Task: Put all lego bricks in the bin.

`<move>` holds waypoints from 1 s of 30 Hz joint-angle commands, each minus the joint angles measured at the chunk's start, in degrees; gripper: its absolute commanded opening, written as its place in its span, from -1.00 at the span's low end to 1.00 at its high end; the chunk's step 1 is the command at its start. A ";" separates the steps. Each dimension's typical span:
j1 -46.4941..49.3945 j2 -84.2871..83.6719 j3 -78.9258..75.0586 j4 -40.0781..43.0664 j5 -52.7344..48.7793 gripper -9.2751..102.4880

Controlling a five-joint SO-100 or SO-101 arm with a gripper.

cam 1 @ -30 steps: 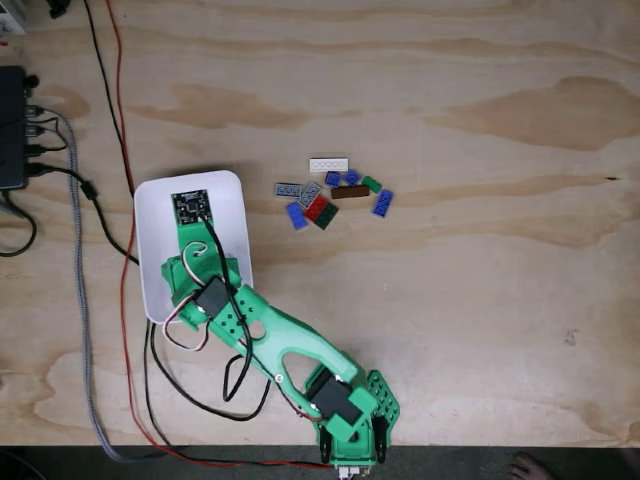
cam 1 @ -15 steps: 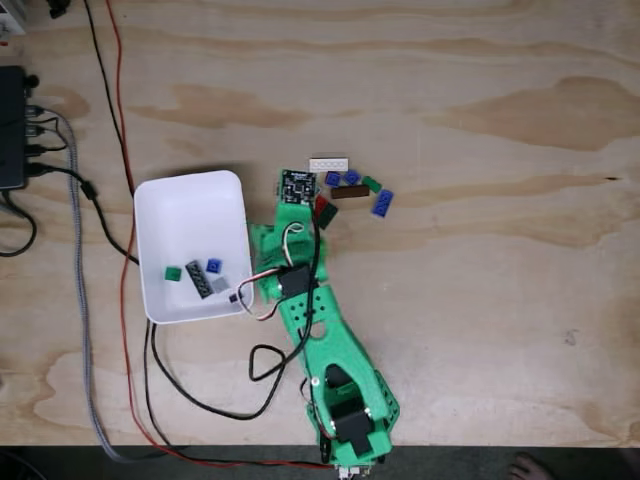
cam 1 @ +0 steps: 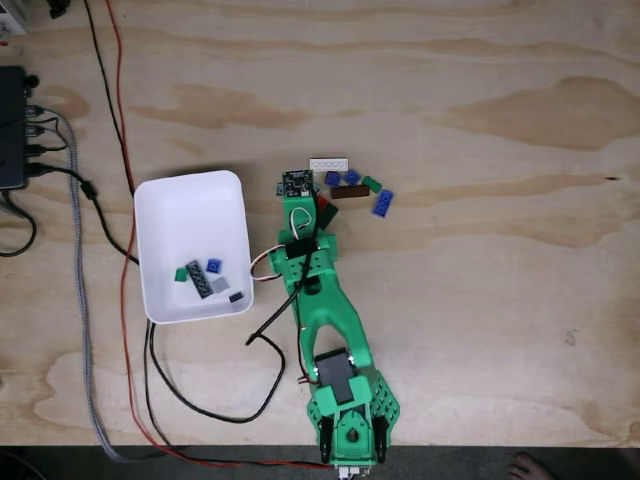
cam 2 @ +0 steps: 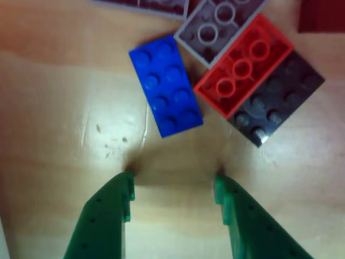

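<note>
The white bin [cam 1: 160, 205] sits left of the arm and holds several small lego bricks [cam 1: 204, 279]. More lego bricks lie in a loose cluster [cam 1: 351, 186] on the table to the right of the bin, among them a white plate [cam 1: 329, 164] and a brown one [cam 1: 350, 192]. My green gripper [cam 1: 300, 224] reaches over the left end of that cluster. In the other view my gripper [cam 2: 173, 181] stands open and empty, with its fingertips [cam 2: 128, 186] on the wood. Just ahead lie a blue brick [cam 2: 166, 86], a red brick [cam 2: 242, 65], a grey plate [cam 2: 215, 27] and a dark brick [cam 2: 280, 105].
Black, red and grey cables [cam 1: 85, 250] run down the table's left side past the bin to the arm's base [cam 1: 350, 420]. A black box [cam 1: 12, 130] sits at the left edge. Bare plywood stretches to the right and far side.
The arm swung from over the bin to the right, onto the brick cluster, uncovering the bricks in the bin. In the last half second it straightened and settled lower beside the blue brick.
</note>
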State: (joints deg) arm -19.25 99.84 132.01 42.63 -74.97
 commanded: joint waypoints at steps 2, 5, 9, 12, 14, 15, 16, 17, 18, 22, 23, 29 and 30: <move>0.88 -4.04 -5.89 -3.69 -1.49 -0.54; 1.05 -5.89 -8.00 -4.66 -2.11 -0.53; 0.88 -7.56 -10.37 -4.66 -3.25 -0.57; 0.26 -7.73 -10.20 -4.75 -4.13 -0.73; -0.09 -6.94 -9.05 -4.83 -4.48 -0.81; -0.09 -6.24 -8.17 -5.45 -4.66 -0.83; -0.09 -5.01 -7.29 -5.45 -4.66 -0.83; -0.09 -2.81 -6.24 -4.83 -4.57 -0.83; -0.26 0.26 -4.57 -4.92 -3.78 -0.83; -1.58 20.13 -0.70 -0.35 2.55 -0.83; -2.02 25.14 -0.97 2.20 3.87 -0.83; -2.29 42.19 -11.87 14.94 8.35 -0.83; -1.93 41.84 -15.12 16.08 8.96 -0.83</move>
State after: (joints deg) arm -21.62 112.59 127.79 47.72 -70.14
